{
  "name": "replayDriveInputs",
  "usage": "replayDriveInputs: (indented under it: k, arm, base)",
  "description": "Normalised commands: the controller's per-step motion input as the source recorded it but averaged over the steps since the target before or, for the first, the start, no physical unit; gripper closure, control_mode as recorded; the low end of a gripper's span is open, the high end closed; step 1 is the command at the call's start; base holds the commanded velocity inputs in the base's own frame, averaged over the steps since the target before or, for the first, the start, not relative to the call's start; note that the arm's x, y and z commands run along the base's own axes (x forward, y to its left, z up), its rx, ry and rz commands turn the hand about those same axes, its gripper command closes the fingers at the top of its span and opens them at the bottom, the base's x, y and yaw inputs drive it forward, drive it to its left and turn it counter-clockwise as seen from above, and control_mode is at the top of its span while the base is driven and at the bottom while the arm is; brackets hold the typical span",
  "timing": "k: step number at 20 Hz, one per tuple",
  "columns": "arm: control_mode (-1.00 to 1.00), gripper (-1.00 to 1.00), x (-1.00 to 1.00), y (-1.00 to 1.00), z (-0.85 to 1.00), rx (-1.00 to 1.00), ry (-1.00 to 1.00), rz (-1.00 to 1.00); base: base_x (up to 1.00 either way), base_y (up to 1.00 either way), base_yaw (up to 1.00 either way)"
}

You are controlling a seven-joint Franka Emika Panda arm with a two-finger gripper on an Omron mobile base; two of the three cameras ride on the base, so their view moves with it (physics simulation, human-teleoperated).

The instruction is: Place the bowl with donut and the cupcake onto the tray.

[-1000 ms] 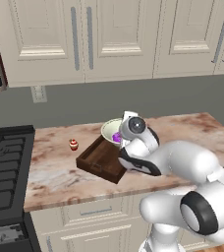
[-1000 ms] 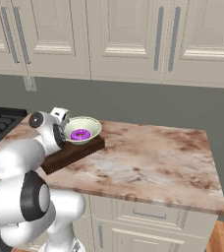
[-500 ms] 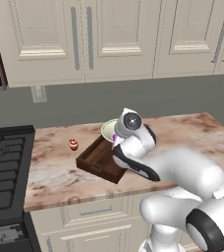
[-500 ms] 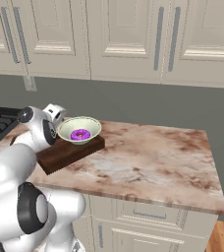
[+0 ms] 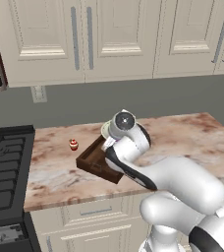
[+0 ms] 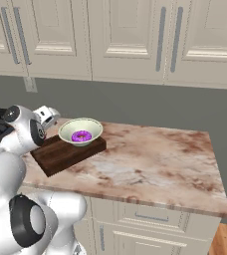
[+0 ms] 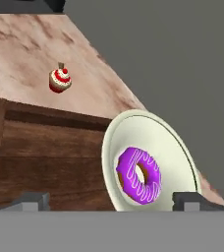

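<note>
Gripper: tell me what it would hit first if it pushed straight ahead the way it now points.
Most likely the bowl holding the donut: in the hand view both sit between the open jaws of the gripper, just ahead, at the tray's edge. Depth is hard to judge; the cupcake lies farther off, to one side.

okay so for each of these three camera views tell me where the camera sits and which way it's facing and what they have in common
Left base view: behind the arm to its left, looking forward and down at the marble counter; the white arm rises lower right.
Right base view: behind the arm to its right, looking at the same counter; the arm rises lower left.
Hand view: on the hand, looking along the open gripper, whose dark fingertips show at the bottom.
All three share the dark brown wooden tray; the right base and hand views share the purple-frosted donut in the cream bowl.
</note>
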Motion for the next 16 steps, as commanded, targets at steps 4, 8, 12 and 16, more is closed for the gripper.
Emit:
replayDriveInputs:
  k: [4,8,12,16]
  arm:
    - [-1.00,-1.00,-0.14,0.15,0.07,0.19,0.00,-0.15]
    - [-1.00,-1.00,-0.09,0.13,0.04,0.21,0.00,-0.15]
    - [-1.00,-1.00,-0.05,0.15,0.06,0.20,0.01,-0.15]
    - [-1.00,-1.00,0.00,0.20,0.02,0.16,0.01,-0.15]
  base:
    - [0.00,0.00,0.00]
    - [0.00,0.00,0.00]
    - [0.00,0.00,0.00]
    - [0.00,0.00,0.00]
